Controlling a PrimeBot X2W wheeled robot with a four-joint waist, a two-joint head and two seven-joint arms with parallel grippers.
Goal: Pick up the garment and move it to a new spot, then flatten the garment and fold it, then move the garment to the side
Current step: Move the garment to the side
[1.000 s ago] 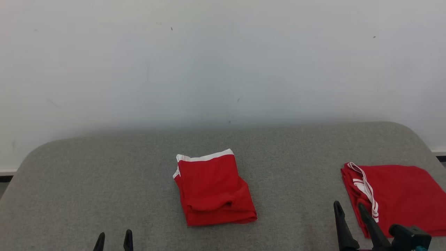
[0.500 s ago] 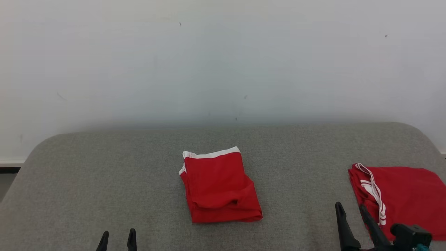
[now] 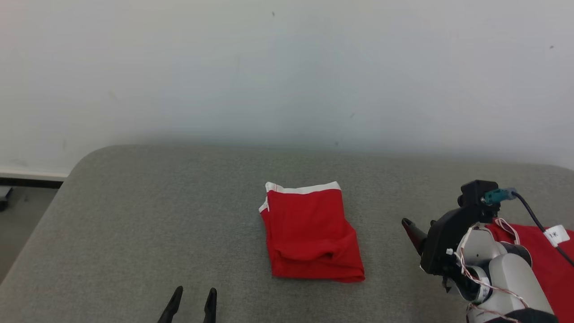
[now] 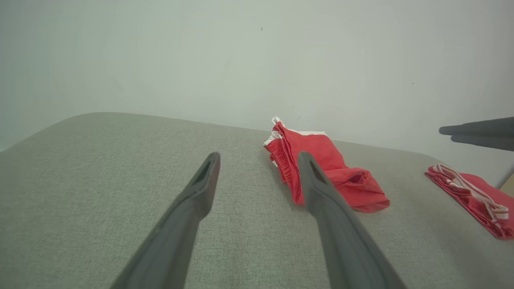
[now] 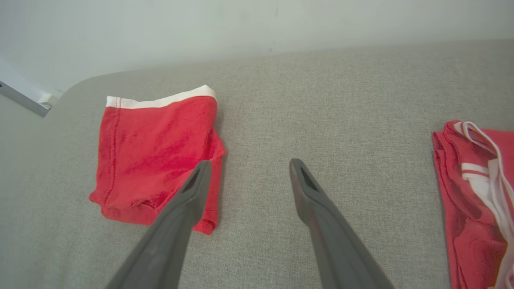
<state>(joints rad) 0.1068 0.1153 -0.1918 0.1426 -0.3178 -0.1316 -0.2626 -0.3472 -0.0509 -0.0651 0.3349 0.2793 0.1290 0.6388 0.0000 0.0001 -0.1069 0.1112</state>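
At the middle of the grey padded surface [image 3: 134,224], the folded red shorts [image 3: 311,233] are being approached by the newly inward-turned right tool [image 5: 249,162], spread wide like the left tool [image 3: 195,294], likely for the sideways move.

In the head view's lower right the arm [image 3: 497,269] hides much of the second garment [image 3: 552,276]; the bottom edge crops the left gripper [image 3: 196,290].

The white tag [image 3: 556,234] on the dark cable [image 3: 525,204] bears small dark marks, too blurred to read
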